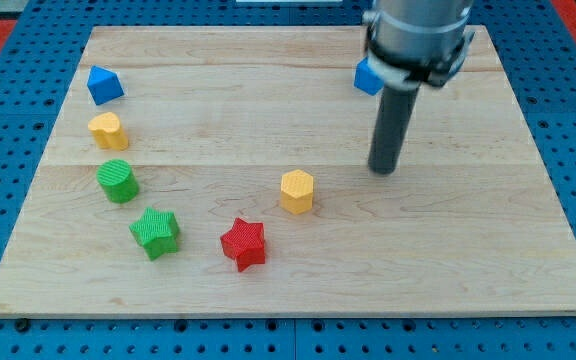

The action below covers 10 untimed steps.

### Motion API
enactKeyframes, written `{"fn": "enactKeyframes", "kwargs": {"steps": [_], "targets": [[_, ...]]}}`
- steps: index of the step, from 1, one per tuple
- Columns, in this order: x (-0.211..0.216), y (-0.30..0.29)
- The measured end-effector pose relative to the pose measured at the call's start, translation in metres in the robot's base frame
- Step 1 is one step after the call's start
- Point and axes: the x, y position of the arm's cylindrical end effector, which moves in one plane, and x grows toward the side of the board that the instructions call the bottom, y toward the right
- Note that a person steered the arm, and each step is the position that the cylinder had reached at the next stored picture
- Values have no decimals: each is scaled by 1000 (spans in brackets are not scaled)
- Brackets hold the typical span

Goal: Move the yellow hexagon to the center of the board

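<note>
The yellow hexagon (296,190) stands on the wooden board (448,250), a little below the board's middle. My tip (383,170) rests on the board to the right of the hexagon and slightly above it, about a block's width and a half away, not touching it. The dark rod rises from there to the arm's grey body at the view's top. A red star (243,243) lies just below and left of the hexagon.
A green star (155,232), a green round block (118,181), a yellow rounded block (108,130) and a blue block (104,84) curve up the board's left side. Another blue block (367,77) sits at the top, partly hidden behind the arm.
</note>
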Motion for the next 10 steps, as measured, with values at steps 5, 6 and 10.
{"fn": "enactKeyframes", "kwargs": {"steps": [5, 6, 10], "targets": [[-36, -231], [-40, -221], [-64, -194]]}}
